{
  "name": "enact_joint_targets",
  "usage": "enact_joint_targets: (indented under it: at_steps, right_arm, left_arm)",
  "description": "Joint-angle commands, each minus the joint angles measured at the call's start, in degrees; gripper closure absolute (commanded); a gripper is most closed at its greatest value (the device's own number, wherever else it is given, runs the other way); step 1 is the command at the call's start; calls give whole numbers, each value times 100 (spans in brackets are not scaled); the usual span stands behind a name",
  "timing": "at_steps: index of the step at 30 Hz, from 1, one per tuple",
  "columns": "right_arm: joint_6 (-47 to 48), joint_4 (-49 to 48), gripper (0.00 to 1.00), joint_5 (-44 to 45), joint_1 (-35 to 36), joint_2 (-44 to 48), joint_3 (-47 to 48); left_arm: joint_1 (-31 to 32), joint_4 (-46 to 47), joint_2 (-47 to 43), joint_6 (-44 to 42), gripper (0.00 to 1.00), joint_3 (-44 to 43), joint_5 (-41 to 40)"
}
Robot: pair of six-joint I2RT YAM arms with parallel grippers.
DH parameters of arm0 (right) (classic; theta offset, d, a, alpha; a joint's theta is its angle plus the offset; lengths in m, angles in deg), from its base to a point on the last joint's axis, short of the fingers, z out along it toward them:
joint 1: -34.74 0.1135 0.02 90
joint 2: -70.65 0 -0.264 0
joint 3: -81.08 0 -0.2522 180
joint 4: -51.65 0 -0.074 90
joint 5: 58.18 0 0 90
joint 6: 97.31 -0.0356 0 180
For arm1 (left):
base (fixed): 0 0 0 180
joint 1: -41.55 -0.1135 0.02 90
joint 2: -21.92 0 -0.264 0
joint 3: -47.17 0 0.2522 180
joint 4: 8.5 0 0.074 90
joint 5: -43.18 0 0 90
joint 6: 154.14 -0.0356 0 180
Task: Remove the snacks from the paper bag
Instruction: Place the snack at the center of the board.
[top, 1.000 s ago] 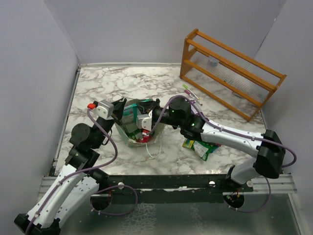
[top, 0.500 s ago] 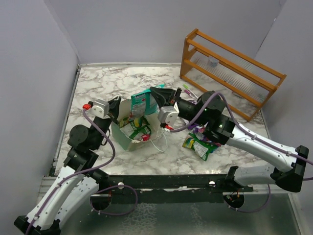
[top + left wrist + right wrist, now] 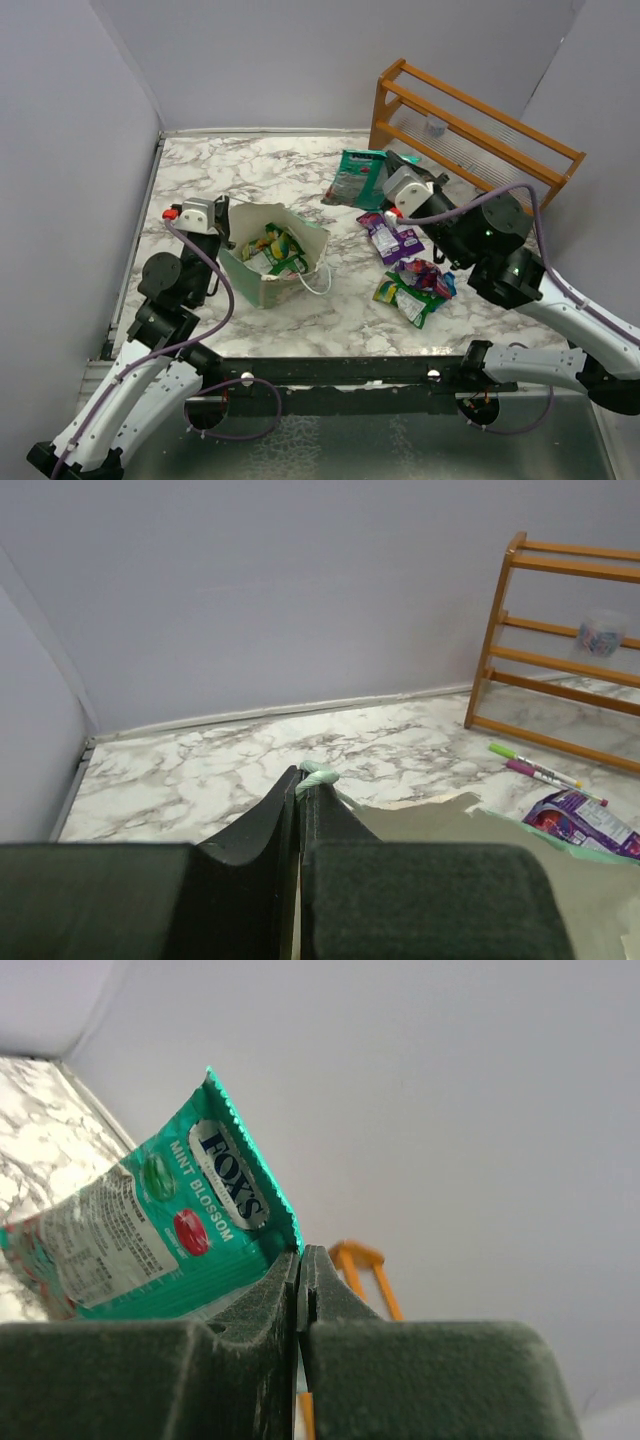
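Note:
The pale mint paper bag (image 3: 262, 283) lies open on the marble table, with green and yellow packets (image 3: 272, 248) inside. My left gripper (image 3: 222, 214) is shut on one cord handle of the bag; the bag's cream inside (image 3: 470, 830) shows in the left wrist view. My right gripper (image 3: 385, 170) is shut on a teal packet (image 3: 357, 178), held in the air near the rack; the packet reads "Fox's Mint Blossom" in the right wrist view (image 3: 150, 1230). A purple packet (image 3: 391, 238) and a heap of green, purple and red packets (image 3: 413, 287) lie on the table right of the bag.
A wooden rack (image 3: 470, 150) stands at the back right, holding a small clear cup (image 3: 434, 127). A pink pen and a green pen (image 3: 540, 765) lie in front of the rack. The bag's other white cord handle (image 3: 318, 281) trails onto the table. Grey walls close the left and back.
My right gripper has pulled the teal packet out of the bag and carried it up and right toward the rack. My left gripper stays on one cord handle of the bag.

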Motion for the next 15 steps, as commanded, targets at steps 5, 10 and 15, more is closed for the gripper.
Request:
enact_joint_targets:
  at_steps: [5,10,15]
  right_arm:
    - [-2225,884,99,1429,-25,338,-957]
    - [-4126,1151,99,1795,-25,-13,-1279]
    - [-5877,1373,99,1338,-29,-447,-1410]
  left_arm:
    - [-18,175,72,-768,100,-752,-494]
    - [-23,291,403,-1124,100,-1118,-193]
    - [-21,313,641,-1252,100,-1249,872]
